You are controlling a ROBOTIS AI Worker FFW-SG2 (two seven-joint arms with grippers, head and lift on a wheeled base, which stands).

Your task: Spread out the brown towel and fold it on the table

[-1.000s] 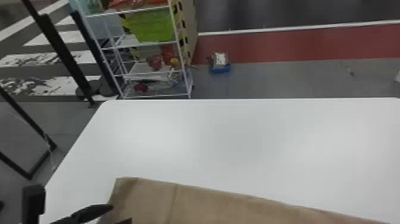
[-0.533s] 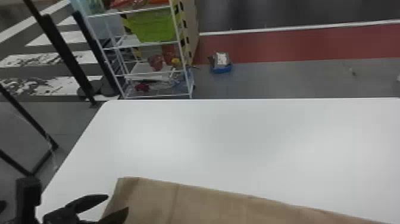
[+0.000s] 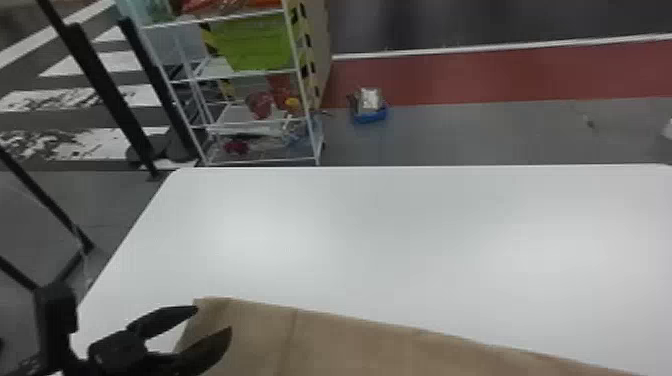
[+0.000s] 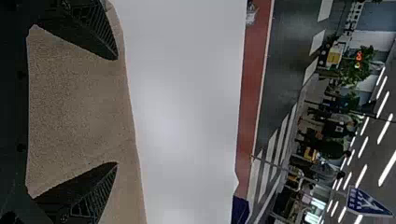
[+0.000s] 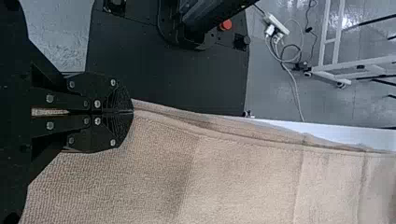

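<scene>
Head view: left black claw [image 3: 215,318], fingers apart, at corner of brown cloth towel [image 3: 350,345] on white tabletop [image 3: 375,240].
Right wrist view: right black claw [image 5: 132,112] is clamped on towel's edge.

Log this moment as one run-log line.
left gripper: open, at far-left corner of brown towel | right gripper: shut on towel edge | table: under towel

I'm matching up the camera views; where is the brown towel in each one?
Head view: the towel spans most of the bottom edge.
Left wrist view: the towel shows between the open fingers of the left claw.
Right wrist view: the towel is pinched in the right claw.
Shared landmark: the white table.
</scene>
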